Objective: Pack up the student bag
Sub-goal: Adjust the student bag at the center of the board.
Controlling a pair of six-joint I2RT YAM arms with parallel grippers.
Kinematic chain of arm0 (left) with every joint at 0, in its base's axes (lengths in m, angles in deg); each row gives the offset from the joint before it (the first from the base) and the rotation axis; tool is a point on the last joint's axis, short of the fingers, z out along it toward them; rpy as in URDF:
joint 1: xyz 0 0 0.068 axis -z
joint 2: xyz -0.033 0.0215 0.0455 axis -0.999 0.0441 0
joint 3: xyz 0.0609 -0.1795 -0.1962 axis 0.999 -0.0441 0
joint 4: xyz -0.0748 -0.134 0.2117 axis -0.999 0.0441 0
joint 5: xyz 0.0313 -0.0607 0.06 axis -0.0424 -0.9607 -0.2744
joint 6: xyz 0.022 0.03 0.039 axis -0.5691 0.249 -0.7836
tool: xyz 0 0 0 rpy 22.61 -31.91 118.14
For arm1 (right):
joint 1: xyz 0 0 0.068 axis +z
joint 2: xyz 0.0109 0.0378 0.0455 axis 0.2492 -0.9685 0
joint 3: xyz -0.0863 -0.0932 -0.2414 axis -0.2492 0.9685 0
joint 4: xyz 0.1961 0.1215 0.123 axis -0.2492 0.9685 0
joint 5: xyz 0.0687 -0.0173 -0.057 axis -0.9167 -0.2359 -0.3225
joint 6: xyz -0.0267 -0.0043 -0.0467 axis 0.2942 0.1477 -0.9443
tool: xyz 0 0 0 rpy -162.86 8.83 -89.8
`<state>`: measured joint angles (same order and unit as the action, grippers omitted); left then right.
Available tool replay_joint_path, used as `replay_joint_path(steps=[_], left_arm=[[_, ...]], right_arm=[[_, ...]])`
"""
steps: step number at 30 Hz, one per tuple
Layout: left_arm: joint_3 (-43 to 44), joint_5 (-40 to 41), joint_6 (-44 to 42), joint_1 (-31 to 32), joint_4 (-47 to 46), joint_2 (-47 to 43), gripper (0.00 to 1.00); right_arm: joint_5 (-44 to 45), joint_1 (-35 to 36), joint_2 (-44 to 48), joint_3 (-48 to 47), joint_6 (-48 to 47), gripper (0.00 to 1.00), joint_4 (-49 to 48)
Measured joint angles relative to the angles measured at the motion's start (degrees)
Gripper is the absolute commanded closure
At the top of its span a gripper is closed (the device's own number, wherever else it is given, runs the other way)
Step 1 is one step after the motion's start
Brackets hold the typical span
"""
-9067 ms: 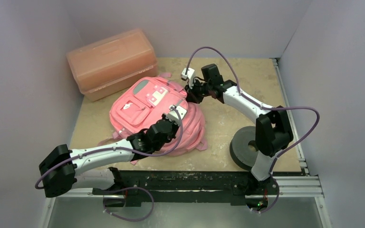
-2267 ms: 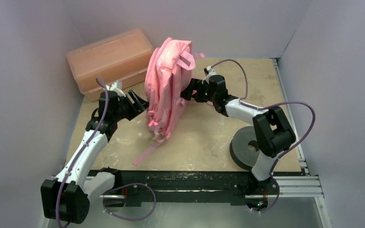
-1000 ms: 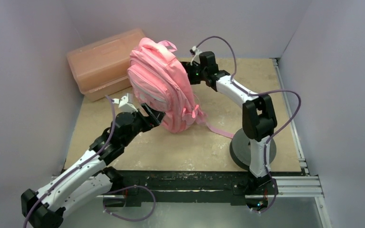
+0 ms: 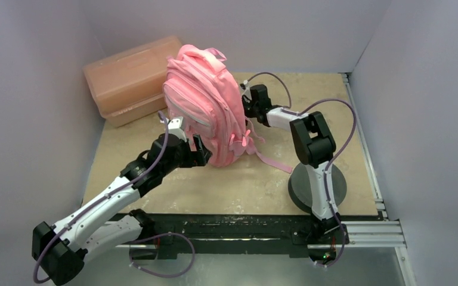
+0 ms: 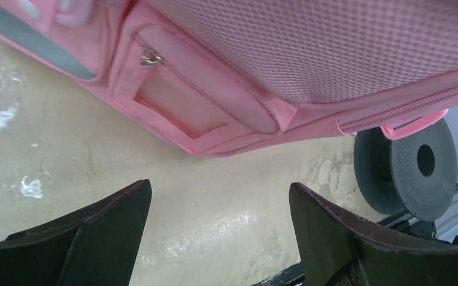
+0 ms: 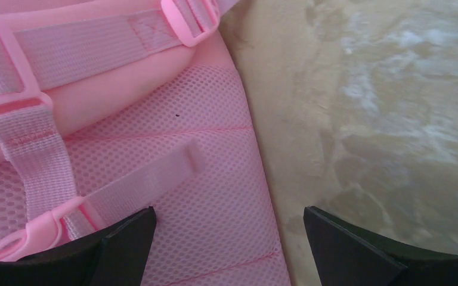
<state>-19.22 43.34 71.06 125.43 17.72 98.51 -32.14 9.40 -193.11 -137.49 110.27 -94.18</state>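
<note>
Upright student bag [image 4: 206, 104] between left claw [image 4: 198, 151] and right claw [image 4: 248, 106]

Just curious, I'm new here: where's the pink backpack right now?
In the overhead view the pink backpack stands upright at the back middle of the table, right of the orange box, between the left pincer and the right pincer.

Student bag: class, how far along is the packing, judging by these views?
Done: the student bag stands upright on the table. In hand: left tool at its front and right tool at its back, both open, gripping nothing. Left: pocket zip looks shut; opening and filling remain.
</note>
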Motion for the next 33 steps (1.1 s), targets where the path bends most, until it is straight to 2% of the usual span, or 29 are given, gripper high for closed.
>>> replay_joint_path(steps=[7,13,19,24,29,33], left_arm=[[-1.86,-4.96,0.96,0.17,-7.3,2.82,0.19],[-5.25,-3.87,2.47,2.4,-8.02,-2.43,0.21],[-9.51,-1.03,6.29,5.44,-1.42,-15.52,0.21],[-12.46,1.09,8.74,5.68,4.83,-27.1,0.2],[-10.97,1.25,8.87,5.68,10.93,-29.73,0.18],[-7.91,1.16,8.57,5.66,16.85,-30.45,0.18]], right_arm=[[-3.21,4.7,-5.44,-7.19,0.7,0.02,-2.58],[-6.45,10.27,-10.8,-13.6,0.55,0.03,-3.5],[-9.46,16.65,-14.78,-20.22,-1.03,0.03,-0.37],[-9.62,20.87,-15.1,-20.59,-1.62,0.03,-0.31],[-9.51,20.24,-13.79,-16.92,0.0,0.03,-3.06],[-8.02,17.49,-9.75,-13.22,-0.31,0.02,-0.11]])
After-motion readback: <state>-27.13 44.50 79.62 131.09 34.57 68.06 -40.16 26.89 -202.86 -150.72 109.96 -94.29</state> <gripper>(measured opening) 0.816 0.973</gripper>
